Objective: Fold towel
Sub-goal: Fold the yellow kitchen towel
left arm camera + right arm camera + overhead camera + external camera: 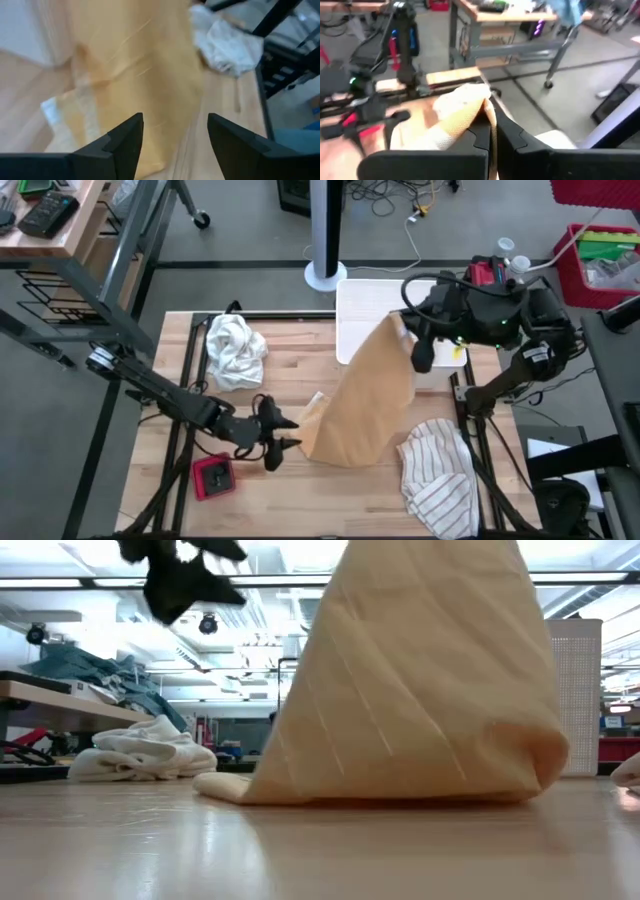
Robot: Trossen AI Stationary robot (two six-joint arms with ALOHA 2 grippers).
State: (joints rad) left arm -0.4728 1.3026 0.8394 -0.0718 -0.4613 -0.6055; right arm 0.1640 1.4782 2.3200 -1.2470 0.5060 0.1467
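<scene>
Tan towel (365, 405) in right tool (405, 330)

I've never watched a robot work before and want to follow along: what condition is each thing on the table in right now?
Tan towel: one end lifted by the right gripper, lower end resting on the table.
Right gripper: shut on the tan towel.
Left gripper: open, beside the tan towel's lower edge.
White cloth: crumpled.
Striped cloth: crumpled at the table edge.
Red object: lying on the table.
</scene>
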